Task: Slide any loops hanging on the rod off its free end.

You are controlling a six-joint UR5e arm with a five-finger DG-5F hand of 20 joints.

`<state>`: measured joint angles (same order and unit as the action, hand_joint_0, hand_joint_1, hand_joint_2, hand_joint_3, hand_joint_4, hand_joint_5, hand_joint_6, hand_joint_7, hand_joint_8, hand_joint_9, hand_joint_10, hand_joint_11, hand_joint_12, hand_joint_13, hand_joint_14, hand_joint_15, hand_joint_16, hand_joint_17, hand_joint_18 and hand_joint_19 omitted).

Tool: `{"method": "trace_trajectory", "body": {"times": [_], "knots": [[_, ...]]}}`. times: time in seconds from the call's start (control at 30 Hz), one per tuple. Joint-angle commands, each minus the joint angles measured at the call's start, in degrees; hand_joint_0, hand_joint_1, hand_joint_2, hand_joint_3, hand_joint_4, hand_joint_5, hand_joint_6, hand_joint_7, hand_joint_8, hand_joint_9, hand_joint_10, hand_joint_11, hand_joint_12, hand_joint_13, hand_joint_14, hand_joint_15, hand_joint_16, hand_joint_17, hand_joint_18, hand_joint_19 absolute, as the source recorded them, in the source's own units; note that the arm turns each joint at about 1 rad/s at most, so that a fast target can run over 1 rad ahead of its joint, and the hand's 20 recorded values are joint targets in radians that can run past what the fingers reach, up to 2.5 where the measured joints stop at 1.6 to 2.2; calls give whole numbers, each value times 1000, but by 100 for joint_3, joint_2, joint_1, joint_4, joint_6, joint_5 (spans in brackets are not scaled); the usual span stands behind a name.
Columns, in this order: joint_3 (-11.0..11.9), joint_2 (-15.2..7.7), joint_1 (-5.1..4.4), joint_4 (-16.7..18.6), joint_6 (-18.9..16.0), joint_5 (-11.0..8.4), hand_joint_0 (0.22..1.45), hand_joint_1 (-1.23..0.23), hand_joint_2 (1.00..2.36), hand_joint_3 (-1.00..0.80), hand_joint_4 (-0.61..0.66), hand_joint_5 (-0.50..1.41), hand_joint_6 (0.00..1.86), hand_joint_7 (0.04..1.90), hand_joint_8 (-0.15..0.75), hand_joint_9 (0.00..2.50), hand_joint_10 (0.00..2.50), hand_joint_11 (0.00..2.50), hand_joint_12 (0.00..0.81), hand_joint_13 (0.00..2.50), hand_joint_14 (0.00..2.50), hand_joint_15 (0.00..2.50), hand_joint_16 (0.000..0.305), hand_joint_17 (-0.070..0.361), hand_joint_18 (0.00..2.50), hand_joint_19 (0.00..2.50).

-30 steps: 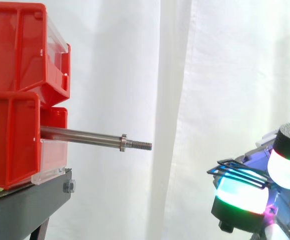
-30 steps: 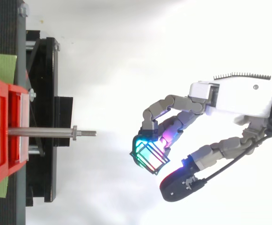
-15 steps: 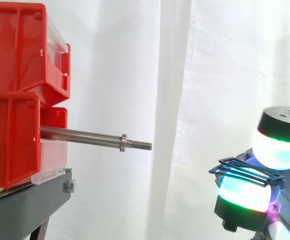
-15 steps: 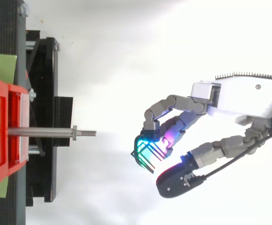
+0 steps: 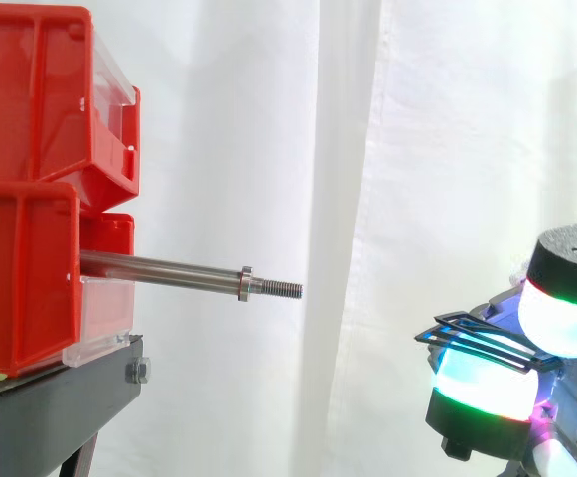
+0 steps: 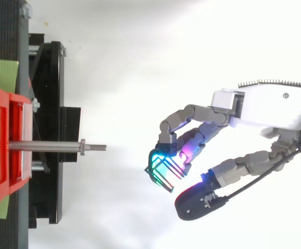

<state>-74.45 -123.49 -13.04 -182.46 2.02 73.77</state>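
Note:
A bare steel rod (image 5: 169, 268) sticks out to the right from the red bins (image 5: 30, 199) and ends in a threaded tip (image 6: 98, 147). Nothing hangs on it. Well to the right of that tip and lower, my hand (image 6: 259, 106) has its fingers curled. Thin black wire loops (image 5: 482, 341) lie across a cyan-green fingertip (image 5: 482, 388). In the top view the loops (image 6: 163, 171) frame that pad, with a magenta pad beside it. The thumb pad (image 6: 194, 202) stays a little apart from the loops.
The red bins stand stacked on a black stand (image 6: 46, 104) at the left, with a green patch (image 6: 0, 75) beside it. A white curtain (image 5: 417, 149) hangs behind. Open space lies between the rod's tip and my hand.
The thumb rose away from the loops half a second ago and has come partway back down. The loops, the fingers under them and the rod have stayed put.

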Motion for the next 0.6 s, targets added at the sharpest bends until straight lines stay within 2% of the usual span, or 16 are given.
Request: {"method": "trace_trajectory", "body": {"times": [0.0,0.27,0.33,0.57], "knots": [[1,0,3,0,0,-3,648,-871,1004,-456,99,-178,863,1088,311,885,12,330,316,716,3,37,43,97,749,192],[1,0,12,0,-9,-3,672,-895,1004,-456,89,-182,882,1097,312,887,12,343,314,722,0,30,43,97,756,188],[1,0,12,0,-9,-3,636,-882,1000,-500,138,-182,879,1058,307,889,12,332,315,722,0,36,44,98,757,191],[1,0,12,0,-9,6,529,-825,1000,-500,175,-178,863,1023,323,898,12,341,332,734,1,38,47,105,784,192]]}}
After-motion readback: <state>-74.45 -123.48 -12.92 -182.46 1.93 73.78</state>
